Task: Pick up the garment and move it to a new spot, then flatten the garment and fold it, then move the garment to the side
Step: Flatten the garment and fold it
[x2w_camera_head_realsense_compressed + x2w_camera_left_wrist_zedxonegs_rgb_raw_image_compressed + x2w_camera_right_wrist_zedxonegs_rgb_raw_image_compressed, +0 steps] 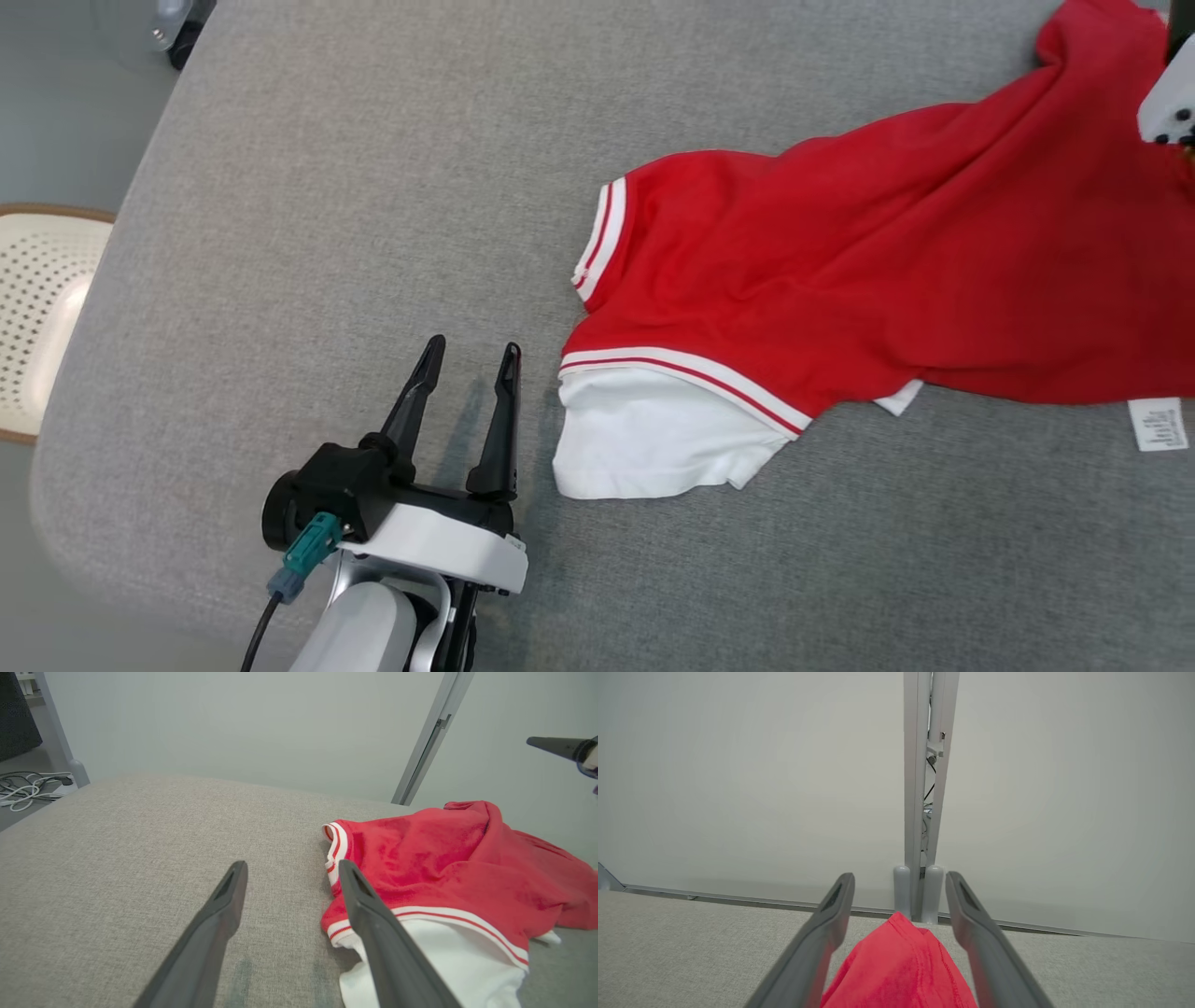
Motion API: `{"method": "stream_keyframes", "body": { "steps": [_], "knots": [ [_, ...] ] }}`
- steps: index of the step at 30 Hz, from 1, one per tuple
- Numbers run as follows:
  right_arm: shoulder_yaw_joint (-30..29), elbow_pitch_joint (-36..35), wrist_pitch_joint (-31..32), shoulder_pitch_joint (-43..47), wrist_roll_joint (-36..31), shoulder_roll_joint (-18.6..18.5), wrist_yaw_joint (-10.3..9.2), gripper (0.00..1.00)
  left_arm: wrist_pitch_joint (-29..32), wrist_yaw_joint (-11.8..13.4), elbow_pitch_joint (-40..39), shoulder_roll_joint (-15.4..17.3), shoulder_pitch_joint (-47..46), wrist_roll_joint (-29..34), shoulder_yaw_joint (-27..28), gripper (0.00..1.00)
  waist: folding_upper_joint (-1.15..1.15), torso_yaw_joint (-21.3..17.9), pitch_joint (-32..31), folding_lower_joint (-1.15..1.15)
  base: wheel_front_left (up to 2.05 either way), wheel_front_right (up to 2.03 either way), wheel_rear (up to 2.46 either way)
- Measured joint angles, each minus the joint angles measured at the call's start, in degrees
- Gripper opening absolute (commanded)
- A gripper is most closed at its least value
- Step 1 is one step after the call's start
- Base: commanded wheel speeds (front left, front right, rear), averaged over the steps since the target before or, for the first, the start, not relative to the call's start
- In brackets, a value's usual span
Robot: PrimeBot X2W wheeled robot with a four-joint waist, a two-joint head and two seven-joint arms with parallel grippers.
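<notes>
Red shirt [840, 261], step 1 seemingly done: right gripper [899, 877] splayed, released, astride its fold, left gripper [472, 345] splayed empty just beside it; flattening likely next, needing 2 edge grasps.

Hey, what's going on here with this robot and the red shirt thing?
A two-armed robot is working on a red garment with white trim, lying rumpled on a grey padded surface, not yet flattened or folded. The right gripper is at the garment's far end, jaws open, with a ridge of red cloth between them, unpinched. The left gripper is beside the white-trimmed end, jaws open, holding nothing.
</notes>
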Motion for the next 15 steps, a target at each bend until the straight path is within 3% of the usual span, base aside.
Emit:
{"method": "stream_keyframes", "body": {
  "steps": [7, 15],
  "knots": [
    [5.39, -0.64, -3.96, 4.03, 5.10, 1.71, 0.00, 1.00, 0.00, -0.27, 0.54, -0.02, 0.59, 1.10, 1.55, 1.00, 0.00, -3.69, -2.18, 0.00, 0.00, 0.00, 0.00],
    [11.16, -9.99, -5.04, 12.40, 13.35, 1.58, 0.00, 1.00, 0.00, -0.99, 1.72, -0.04, 1.25, 2.10, 2.96, 1.00, 0.00, -7.47, -5.70, 0.00, 0.00, 0.00, 0.00]
  ]
}}
